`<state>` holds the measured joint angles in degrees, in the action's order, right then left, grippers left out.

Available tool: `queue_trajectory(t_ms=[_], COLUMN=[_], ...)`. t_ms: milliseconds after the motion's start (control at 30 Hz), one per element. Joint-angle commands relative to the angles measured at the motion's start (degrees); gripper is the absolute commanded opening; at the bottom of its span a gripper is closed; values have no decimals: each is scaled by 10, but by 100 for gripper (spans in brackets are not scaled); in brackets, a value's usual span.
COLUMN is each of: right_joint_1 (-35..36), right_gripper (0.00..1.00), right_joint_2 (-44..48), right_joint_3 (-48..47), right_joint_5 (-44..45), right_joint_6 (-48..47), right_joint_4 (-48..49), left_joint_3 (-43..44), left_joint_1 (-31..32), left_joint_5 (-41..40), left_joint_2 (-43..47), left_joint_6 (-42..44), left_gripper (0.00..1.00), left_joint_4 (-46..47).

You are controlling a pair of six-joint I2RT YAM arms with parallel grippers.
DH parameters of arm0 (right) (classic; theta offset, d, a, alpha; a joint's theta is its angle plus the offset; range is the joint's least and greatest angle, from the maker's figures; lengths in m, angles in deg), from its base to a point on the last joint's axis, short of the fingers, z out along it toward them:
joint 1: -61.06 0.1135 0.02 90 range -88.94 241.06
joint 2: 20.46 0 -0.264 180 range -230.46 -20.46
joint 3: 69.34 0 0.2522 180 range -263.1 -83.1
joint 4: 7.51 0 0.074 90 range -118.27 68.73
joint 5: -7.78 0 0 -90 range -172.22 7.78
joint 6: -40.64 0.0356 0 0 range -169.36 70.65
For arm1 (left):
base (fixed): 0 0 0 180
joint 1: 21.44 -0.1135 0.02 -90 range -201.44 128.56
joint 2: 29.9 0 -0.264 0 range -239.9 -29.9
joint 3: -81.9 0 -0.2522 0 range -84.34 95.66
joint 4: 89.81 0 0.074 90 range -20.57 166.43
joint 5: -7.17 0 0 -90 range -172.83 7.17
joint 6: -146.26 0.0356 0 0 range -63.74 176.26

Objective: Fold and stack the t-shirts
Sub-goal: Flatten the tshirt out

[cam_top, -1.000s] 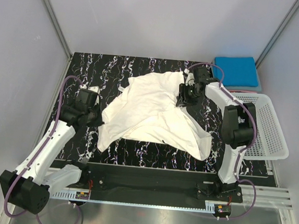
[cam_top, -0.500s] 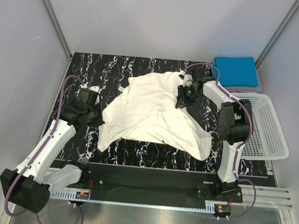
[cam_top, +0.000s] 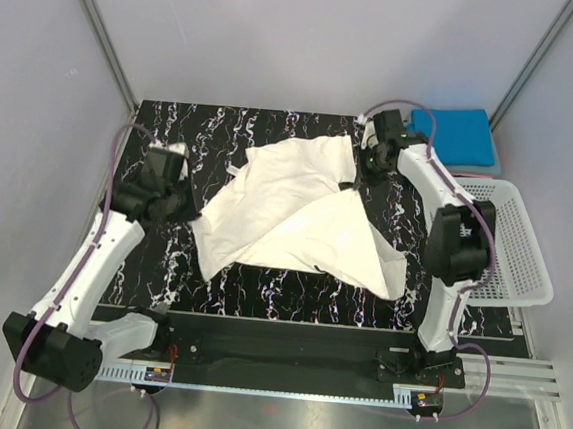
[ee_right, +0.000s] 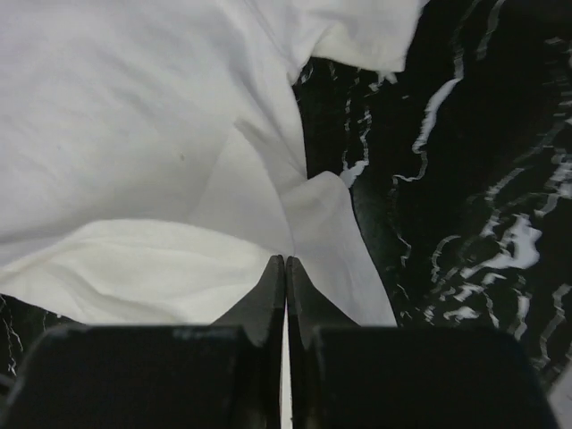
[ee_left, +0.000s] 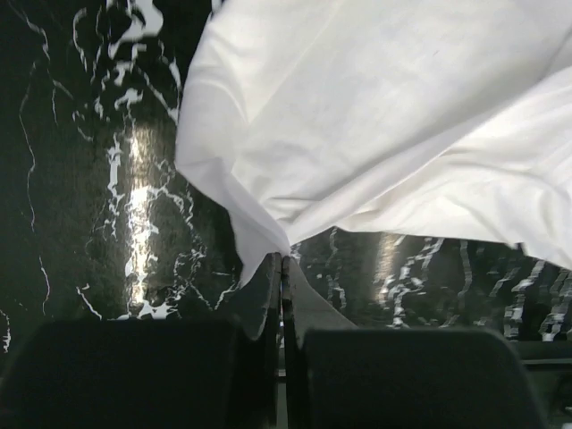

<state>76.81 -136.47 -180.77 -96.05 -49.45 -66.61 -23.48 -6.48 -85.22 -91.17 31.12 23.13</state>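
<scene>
Grey walls close in a black marbled table (cam_top: 274, 133). Across its middle lies the white t-shirt (cam_top: 296, 220), rumpled, with one flap doubled over toward the near right. My left gripper (ee_left: 280, 266) is pinched tight on the shirt's left edge, a point of cloth drawn up between the fingers. My right gripper (ee_right: 285, 265) is clamped the same way on a fold at the shirt's far right edge, jaws pressed together on the cloth. The blue t-shirt (cam_top: 454, 135) sits folded in the far right corner, apart from the white one and just beyond the basket (cam_top: 521, 245)
</scene>
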Motion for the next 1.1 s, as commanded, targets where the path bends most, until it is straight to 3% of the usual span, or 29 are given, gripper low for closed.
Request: queue_trajectory(t_ms=[0,200,333,367,567,700,833,1067], right_joint_1=[2,3,2,2,2,2,2,2], right_gripper=[0,0,0,0,0,0,0,0], right_joint_2=[174,409,555,615,761,785,776,640], right_joint_3=[-81,-16,52,65,68,47,20,4], right_joint_5=[134,205,178,166,141,113,129,116], right_joint_6=[47,75,82,88,148,182,172,150], right_joint_4=[-9,98,203,226,250,219,182,184], left_joint_3=[150,445,564,569,543,539,623,633], left_joint_1=[-25,-51,-52,-52,-52,-52,-52,-52], left_joint_5=[-1,20,20,36,93,100,96,28], left_joint_2=[-31,-61,-53,-40,71,105,56,-59], left_joint_6=[-22,-99,-159,-188,-266,-285,-248,-150], left_gripper=[0,0,0,0,0,0,0,0], left_joint_4=[30,25,34,48,149,165,102,99])
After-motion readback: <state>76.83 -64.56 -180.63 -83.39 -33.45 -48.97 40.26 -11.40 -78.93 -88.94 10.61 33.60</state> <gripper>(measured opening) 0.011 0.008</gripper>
